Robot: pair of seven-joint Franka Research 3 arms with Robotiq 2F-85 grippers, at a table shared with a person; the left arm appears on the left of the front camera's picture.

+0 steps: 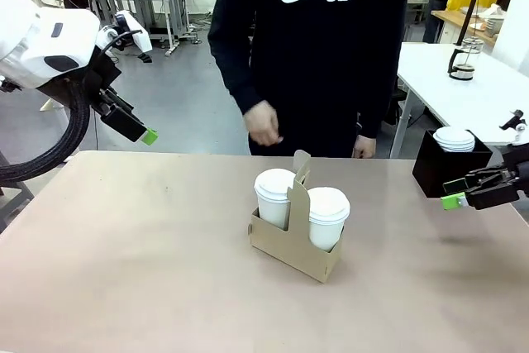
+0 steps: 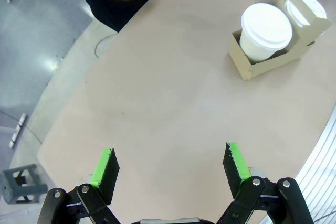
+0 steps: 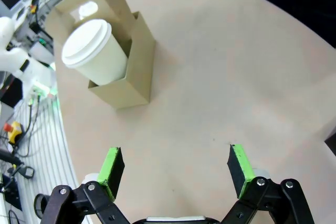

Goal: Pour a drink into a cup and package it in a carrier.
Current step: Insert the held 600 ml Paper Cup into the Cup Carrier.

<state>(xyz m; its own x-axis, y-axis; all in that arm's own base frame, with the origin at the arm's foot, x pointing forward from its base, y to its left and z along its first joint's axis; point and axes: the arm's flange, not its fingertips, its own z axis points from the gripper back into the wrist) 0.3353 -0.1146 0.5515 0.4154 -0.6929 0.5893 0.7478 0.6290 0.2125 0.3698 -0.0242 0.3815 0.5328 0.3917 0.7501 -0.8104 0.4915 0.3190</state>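
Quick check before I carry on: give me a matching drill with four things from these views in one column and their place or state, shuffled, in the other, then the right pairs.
Things:
1. carrier
2. black box
3. left gripper
4. person's hand

Place or state:
A. above the table's far edge
B. mid-table, holding two lidded white cups
C. open, holding nothing
D. far right of the table, white lids stacked inside

Pairs: 1-B, 2-D, 3-C, 4-A
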